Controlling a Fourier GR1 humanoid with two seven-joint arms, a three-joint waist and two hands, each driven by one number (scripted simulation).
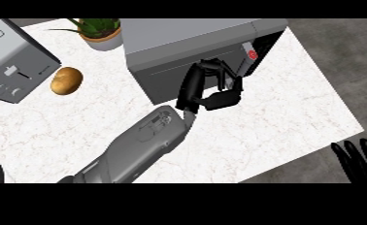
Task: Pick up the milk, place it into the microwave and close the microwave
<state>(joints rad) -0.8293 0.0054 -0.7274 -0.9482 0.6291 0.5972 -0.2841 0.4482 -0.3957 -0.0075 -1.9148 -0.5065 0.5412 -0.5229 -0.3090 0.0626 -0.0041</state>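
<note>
Nearest, at the lower right edge, the right hand (350,157) rests off the counter's corner, its fingers straight and pointing up, holding nothing. The grey left forearm (140,146) comes in from the lower left and slants up and right across the white counter (287,103). It ends in the left hand (208,87), which sits against the dark front of the microwave (188,37). That hand is clenched: its fingers (216,67) arch over towards the door's right edge and curl back to meet the thumb, forming a closed loop with nothing visible inside it. The microwave is a grey box standing at the counter's far side. Its door (161,76) lies flat across the front, and a control strip with a red button (252,53) lies just right of the fingers. The milk cannot be made out on the counter or in either hand, and with the door across the front there is no telling whether it sits inside. To the left, well apart from the arm, lies a potato (67,80), and just beyond it at the left edge stands a toaster (20,64). Farthest back, just beside the microwave's left corner, is a potted plant (100,32).
</note>
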